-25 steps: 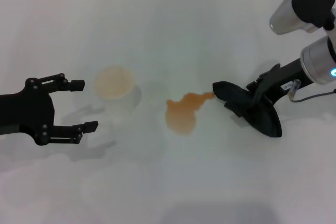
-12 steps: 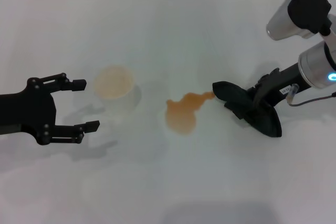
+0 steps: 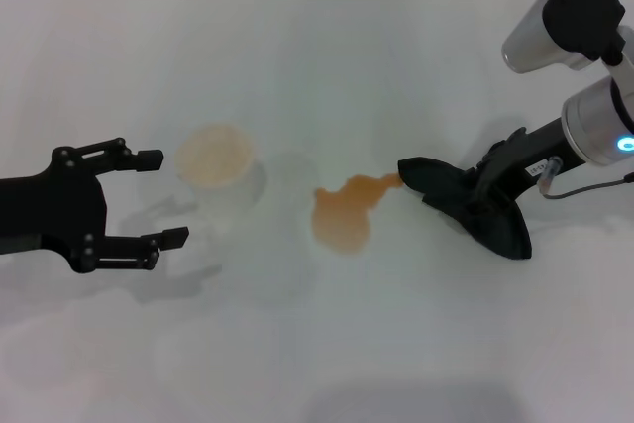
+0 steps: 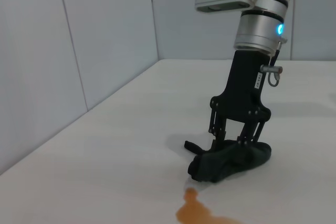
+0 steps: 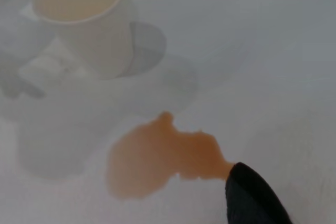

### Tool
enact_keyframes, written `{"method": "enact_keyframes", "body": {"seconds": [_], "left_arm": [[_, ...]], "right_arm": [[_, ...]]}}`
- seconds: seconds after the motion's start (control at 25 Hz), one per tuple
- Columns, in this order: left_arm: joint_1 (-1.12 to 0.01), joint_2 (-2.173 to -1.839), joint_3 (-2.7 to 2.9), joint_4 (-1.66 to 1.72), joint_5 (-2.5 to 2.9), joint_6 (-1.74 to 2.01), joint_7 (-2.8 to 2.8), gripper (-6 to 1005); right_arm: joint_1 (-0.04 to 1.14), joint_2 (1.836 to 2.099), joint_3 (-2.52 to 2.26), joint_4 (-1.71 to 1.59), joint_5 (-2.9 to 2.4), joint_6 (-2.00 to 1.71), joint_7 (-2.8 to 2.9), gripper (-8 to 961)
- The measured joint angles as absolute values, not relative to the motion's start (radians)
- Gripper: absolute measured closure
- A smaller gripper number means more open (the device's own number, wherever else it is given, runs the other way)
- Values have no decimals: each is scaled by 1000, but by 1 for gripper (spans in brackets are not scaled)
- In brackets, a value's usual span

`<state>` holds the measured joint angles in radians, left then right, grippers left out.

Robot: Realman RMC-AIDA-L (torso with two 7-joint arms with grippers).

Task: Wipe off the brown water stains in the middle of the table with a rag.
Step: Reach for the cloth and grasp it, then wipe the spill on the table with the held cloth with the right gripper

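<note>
- Broad, plain white tabletop (image 3: 327, 66): bears all items; it looks smooth, so a cloth should slide readily.
- Right gripper (image 4: 239, 141): fingers closing down on the rag, pressing it to the surface.
- Left gripper (image 3: 158, 197): well apart from the rag, beyond the cup, jaws spread wide, holding nothing.
- Soft black folded rag (image 3: 466, 207): limp and light, bunched under the right gripper; judged best held at its gathered middle.
- White paper cup with tan inside (image 3: 216, 163): upright, beyond the stain from the rag.
- Orange-brown lobed water stain (image 3: 345, 215): thin liquid; its narrow lobe touches the rag's leading tip, the main blotch unwiped.
</note>
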<state>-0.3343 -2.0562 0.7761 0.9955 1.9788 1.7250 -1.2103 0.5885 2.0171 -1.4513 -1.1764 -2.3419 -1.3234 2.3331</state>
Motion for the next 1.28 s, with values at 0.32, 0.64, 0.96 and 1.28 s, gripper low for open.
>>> {"method": "enact_keyframes", "body": {"seconds": [0.32, 0.64, 0.96, 1.28], "left_arm": [[-334, -2060, 776, 996, 1979, 1717, -1210, 109], [-333, -2060, 776, 996, 1979, 1712, -1210, 110], [-331, -2061, 776, 996, 1979, 1704, -1210, 110], [-334, -2063, 776, 996, 1979, 1693, -1210, 109]], "right_arm": [[590, 2017, -1456, -1178, -2341, -1323, 2336, 546], [591, 2019, -1473, -1189, -2350, -1313, 2339, 664], [594, 2019, -1484, -1193, -2351, -1295, 2339, 846], [597, 2019, -1493, -1193, -2352, -1291, 2339, 901]]}}
